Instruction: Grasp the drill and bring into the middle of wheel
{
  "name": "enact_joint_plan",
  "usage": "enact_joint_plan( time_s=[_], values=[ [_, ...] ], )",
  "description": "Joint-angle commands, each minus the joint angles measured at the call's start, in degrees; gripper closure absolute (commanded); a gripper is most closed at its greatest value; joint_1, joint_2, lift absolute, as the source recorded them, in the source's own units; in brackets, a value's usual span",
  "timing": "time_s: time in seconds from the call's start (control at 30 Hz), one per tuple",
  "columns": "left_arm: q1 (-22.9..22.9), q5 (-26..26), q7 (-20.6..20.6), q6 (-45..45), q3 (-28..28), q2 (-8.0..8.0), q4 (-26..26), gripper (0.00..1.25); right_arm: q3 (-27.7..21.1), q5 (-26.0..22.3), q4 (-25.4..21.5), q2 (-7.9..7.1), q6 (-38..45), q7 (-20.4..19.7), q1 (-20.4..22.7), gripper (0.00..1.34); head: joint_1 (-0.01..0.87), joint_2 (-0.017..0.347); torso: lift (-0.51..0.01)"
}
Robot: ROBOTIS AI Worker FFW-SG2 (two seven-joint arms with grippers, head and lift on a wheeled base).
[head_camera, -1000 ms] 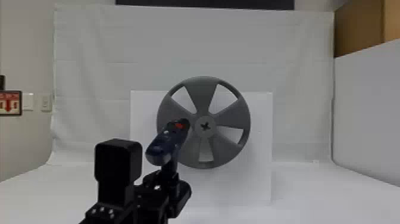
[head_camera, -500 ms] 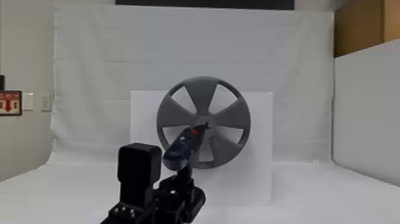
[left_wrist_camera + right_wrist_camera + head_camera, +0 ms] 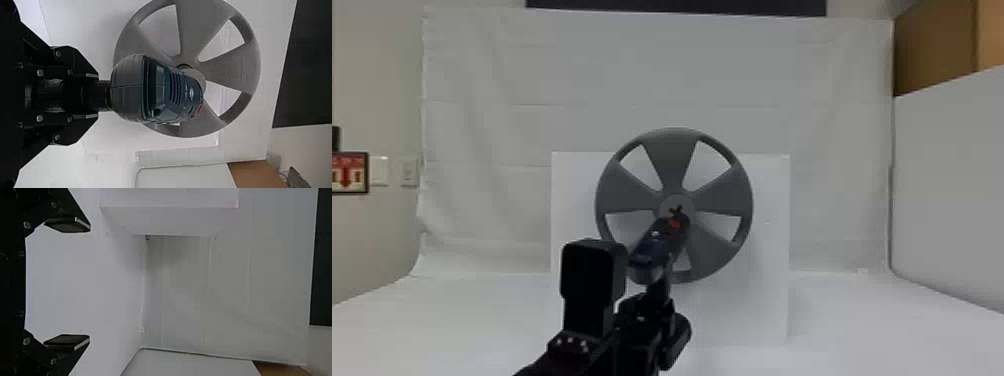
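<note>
My left claw (image 3: pixel 94 95) is found closed on the upright drill's (image 3: pixel 168 94) handle. Its nose has shifted rightward to overlap the middle of the wheel (image 3: pixel 669 157); contact unconfirmed, final alignment probably outstanding.

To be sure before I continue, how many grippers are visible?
2: the left gripper holds the drill before the wheel; the right gripper, open, is in the right wrist view.

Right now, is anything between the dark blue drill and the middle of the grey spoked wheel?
Nothing visible is: the drill, held by the left gripper, overlaps the hub of the wheel in the head view; whether they touch is unclear.
</note>
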Motion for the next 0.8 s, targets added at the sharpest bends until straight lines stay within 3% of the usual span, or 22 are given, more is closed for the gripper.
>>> enact_joint_plan(
  time_s=[0.0, 0.77],
  values=[
    [-0.7, -0.8, 0.0, -0.8, -0.6, -0.47, 1.4, 1.22, 0.1, 0.0, 0.1, -0.06, 0.1, 0.0, 0.0, 0.29, 0.0, 0.0, -0.406],
    [-2.6, -4.1, 0.1, -2.6, -0.2, -1.52, 6.2, 1.22, 0.4, 0.0, 0.1, -0.24, 0.1, 0.0, 0.2, 0.29, 0.0, 0.0, -0.406]
  ],
)
